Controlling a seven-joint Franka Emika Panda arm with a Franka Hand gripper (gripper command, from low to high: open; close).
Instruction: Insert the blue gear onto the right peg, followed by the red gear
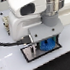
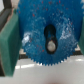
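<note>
The blue gear (image 1: 46,45) hangs between my gripper's (image 1: 44,42) fingers, low over the black-bordered pale base plate (image 1: 31,56). The gripper is shut on the gear. In the wrist view the blue gear (image 2: 47,30) fills most of the picture, with its toothed rim toward the pale surface. A pale spot shows through its dark hub hole (image 2: 50,39); I cannot tell whether that spot is the right peg. The peg does not show in the exterior view, where the gear and hand cover it. The red gear is out of view.
A green block-like object (image 2: 10,44) sits beside the blue gear in the wrist view. The white arm body (image 1: 31,13) fills the upper middle of the exterior view. A black cable (image 1: 4,43) runs in from the exterior view's left over the white table (image 1: 13,67).
</note>
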